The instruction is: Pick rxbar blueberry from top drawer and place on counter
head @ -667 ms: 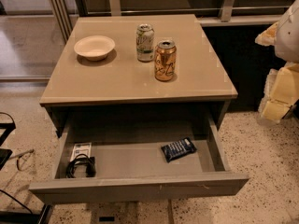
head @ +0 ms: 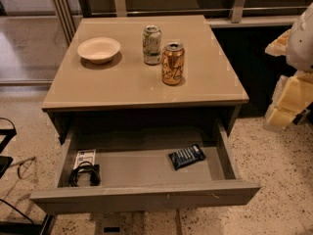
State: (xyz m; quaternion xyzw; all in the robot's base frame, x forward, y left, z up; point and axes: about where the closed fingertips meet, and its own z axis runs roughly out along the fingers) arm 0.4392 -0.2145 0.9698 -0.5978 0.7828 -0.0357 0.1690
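Note:
The rxbar blueberry lies flat in the open top drawer, right of its middle, dark navy wrapper with white print facing up. The drawer is pulled out below the beige counter. My gripper shows as a blurred white and pale yellow shape at the right edge of the view. It hangs beside the counter's right side, above the floor, well to the right of the bar and touching nothing.
On the counter stand a white bowl, a green-white can and an orange can. In the drawer's left corner lie a black coiled cable and a white card. Railings stand behind.

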